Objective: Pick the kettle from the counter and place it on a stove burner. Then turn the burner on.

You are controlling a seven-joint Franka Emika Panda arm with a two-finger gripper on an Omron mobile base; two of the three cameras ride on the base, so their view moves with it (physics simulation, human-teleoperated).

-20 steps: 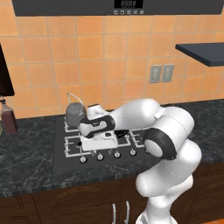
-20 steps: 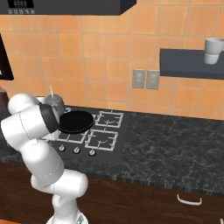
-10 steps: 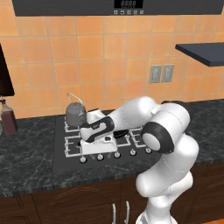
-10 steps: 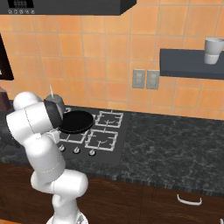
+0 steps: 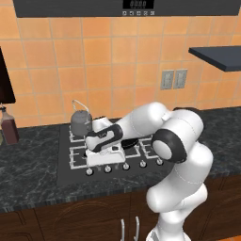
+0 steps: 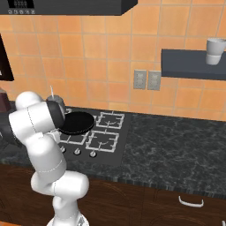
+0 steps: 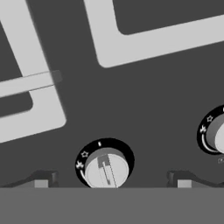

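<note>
Leftmost, a dark brown bottle (image 5: 9, 130) is seen upright on the bench (image 5: 33, 181) near its left end, well apart from the black cooktop (image 5: 66, 172), with bare speckled stone between them. The kettle (image 5: 81, 122) is set on the stove burner (image 5: 76, 137) at the cooktop's back-left corner, close to the tiled wall, its wire handle raised. Just right of it and toward the front, the pincer (image 5: 100, 161) is held low over the row of knobs along the cooktop's front edge, its jaws spread wide with a knob between them. In the hand view the two finger tips (image 7: 41, 180) are seen flanking a round knob (image 7: 105, 168), without touching it; star and flame marks are printed around its dial, though no words can be read. A second knob (image 7: 215, 133) is cut off by that view's right border. A black frying pan (image 6: 77, 122) is seen on a middle burner. Further right, open bench stretches below a wall shelf (image 6: 193, 69) bearing a pale cup (image 6: 215, 50).
</note>
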